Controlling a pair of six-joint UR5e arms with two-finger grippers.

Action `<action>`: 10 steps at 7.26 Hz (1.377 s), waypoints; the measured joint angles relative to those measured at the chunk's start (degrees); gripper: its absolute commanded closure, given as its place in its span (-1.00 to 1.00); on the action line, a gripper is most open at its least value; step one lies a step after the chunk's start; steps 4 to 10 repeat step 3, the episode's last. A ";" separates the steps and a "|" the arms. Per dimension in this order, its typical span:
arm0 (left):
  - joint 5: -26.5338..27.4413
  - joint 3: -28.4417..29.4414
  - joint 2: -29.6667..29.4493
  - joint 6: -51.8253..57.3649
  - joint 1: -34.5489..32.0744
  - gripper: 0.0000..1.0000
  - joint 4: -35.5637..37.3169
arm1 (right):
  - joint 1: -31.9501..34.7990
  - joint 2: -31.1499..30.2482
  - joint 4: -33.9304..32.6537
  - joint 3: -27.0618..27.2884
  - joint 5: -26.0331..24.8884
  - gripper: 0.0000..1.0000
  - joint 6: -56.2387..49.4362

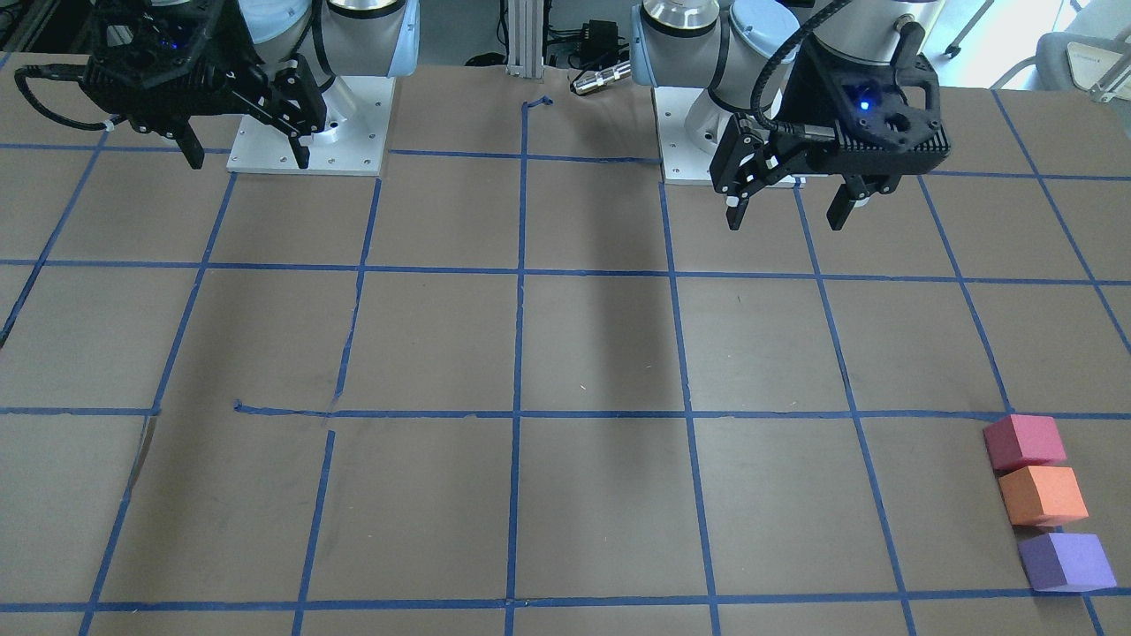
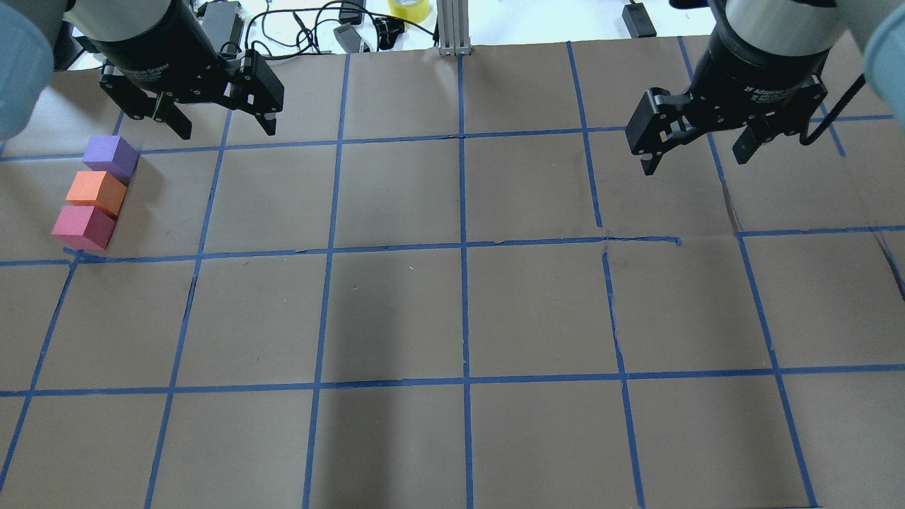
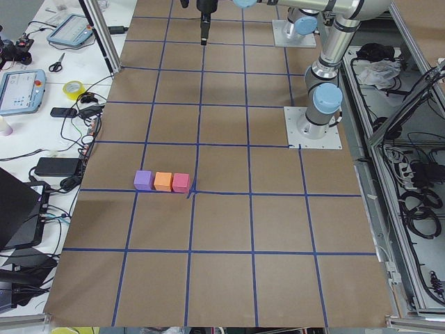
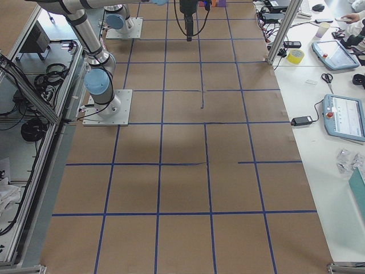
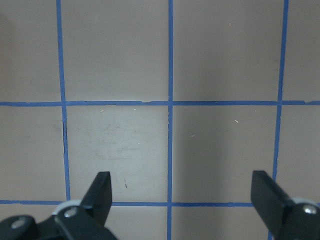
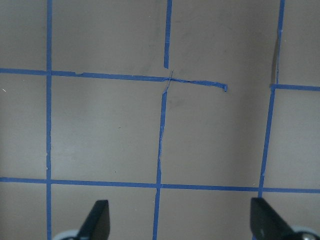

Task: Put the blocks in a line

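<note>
**A:** Overhead view, left edge of the frame: three blocks in a row. The purple block is on top, the orange block in the middle, the red block at the bottom.

**B:** It's a tight row, too. Neighbours look to be touching, and the line tips a shade toward the lower left. The red one sits right by a crossing of the blue tape on the brown desk.

**A:** And the left pincer?

**B:** It's in the upper left, hanging above the desk, just up and right of the purple block and clear of it. The jaws are spread wide with nothing between them.

**A:** Its wrist camera agrees: two black fingertips at the bottom corners, only desk and tape between.

**B:** The right pincer is in the upper right, well apart from the blocks. It's gaping just as wide and also empty-handed.

**A:** The front-facing camera has the row in the lower right corner: red highest, orange next, purple lowest, near the bottom edge.
</note>
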 measured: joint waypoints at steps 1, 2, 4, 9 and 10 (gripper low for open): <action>0.05 -0.20 0.03 -0.02 -0.04 -1.00 -0.01 | 0.00 -0.01 0.01 -0.01 -0.03 -1.00 0.05; 0.15 -0.29 0.07 -0.02 -0.06 -1.00 -0.03 | 0.00 -0.03 0.00 -0.01 -0.05 -1.00 0.06; 0.31 -0.31 0.11 -0.01 -0.07 -1.00 -0.05 | 0.00 -0.03 -0.09 0.00 -0.03 -1.00 0.09; 0.31 -0.31 0.11 -0.01 -0.07 -1.00 -0.05 | 0.00 -0.03 -0.09 0.00 -0.03 -1.00 0.09; 0.31 -0.31 0.11 -0.01 -0.07 -1.00 -0.05 | 0.00 -0.03 -0.09 0.00 -0.03 -1.00 0.09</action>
